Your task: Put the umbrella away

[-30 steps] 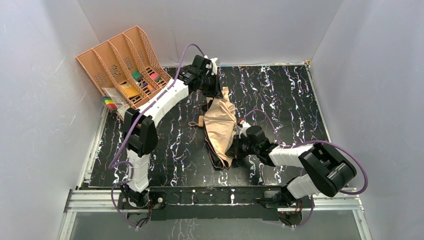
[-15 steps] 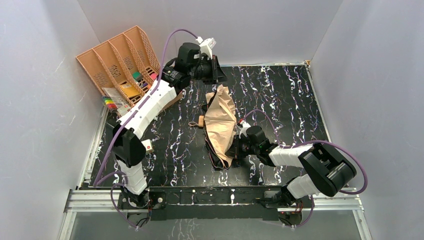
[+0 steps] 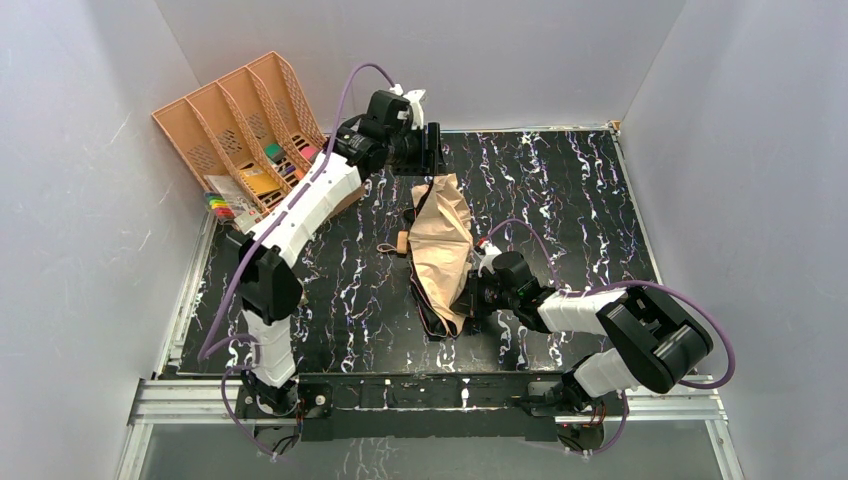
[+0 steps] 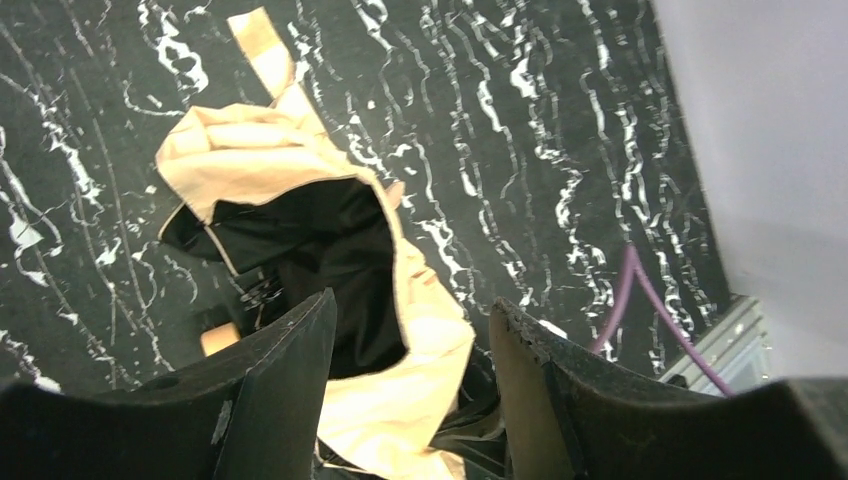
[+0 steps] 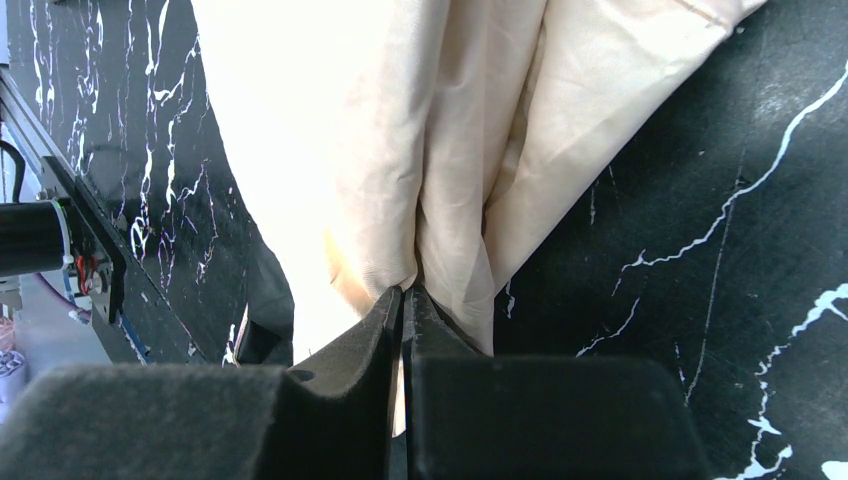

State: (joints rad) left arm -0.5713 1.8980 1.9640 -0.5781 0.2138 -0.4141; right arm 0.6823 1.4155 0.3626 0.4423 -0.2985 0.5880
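Black, white-veined bench [image 3: 590, 200] fills the grey-walled cell. The umbrella [image 3: 440, 235] lies loose across its middle, with the canopy slack and its black lining gaping at the far end.

The likely trouble is the hold. Only a thin fold of fabric is pinched, so a pull could drag cloth out of the grip or stretch the canopy and leave the frame behind. The far end is unsupported, and an unwrapped canopy may spill wider or snag on whatever it is stowed in.

The right jaws are closed almost flat on that fold of tan fabric at the near end; whether they also touch the bench I cannot tell. The left jaws stand well parted above the far end, with nothing between them and nothing touched.

A small tan piece [image 3: 400, 243], probably the handle, pokes out on the canopy's left, and a strap [image 4: 262, 40] trails from the far end. The peach file tray [image 3: 240, 110] leans in the far-left corner, well apart from the umbrella.
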